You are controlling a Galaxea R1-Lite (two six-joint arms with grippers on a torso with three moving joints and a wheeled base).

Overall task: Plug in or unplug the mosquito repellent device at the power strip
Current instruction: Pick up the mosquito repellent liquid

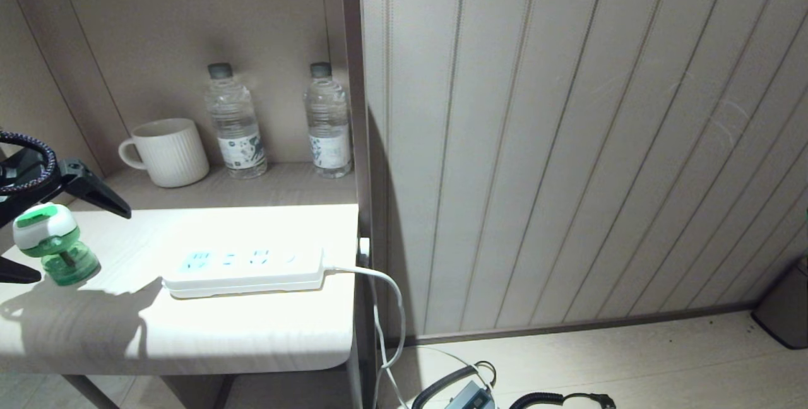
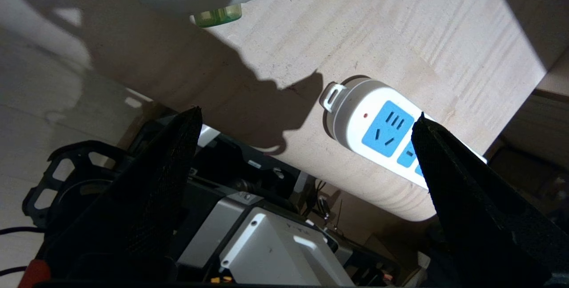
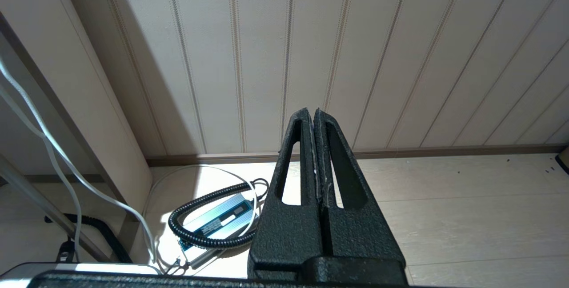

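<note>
Green mosquito repellent device [image 1: 53, 242] stands on desk [image 1: 189, 327], well apart from power strip [image 1: 246, 268], beside left end effector [image 1: 38, 223] fingers, spread wide.

Left wrist: a fingertip [image 2: 189, 121] could topple it.

Right end effector [image 3: 315, 117]: pressed together, idle.

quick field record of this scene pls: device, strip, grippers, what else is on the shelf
device: mosquito repellent device standing on the table, unplugged, apart from the strip
strip: power strip lying flat, no plug seen in its outlets, cable leading off the table edge
left gripper: open, beside the device, not closed on it
right gripper: shut, low over the floor, idle
shelf: mug, two water bottles
</note>
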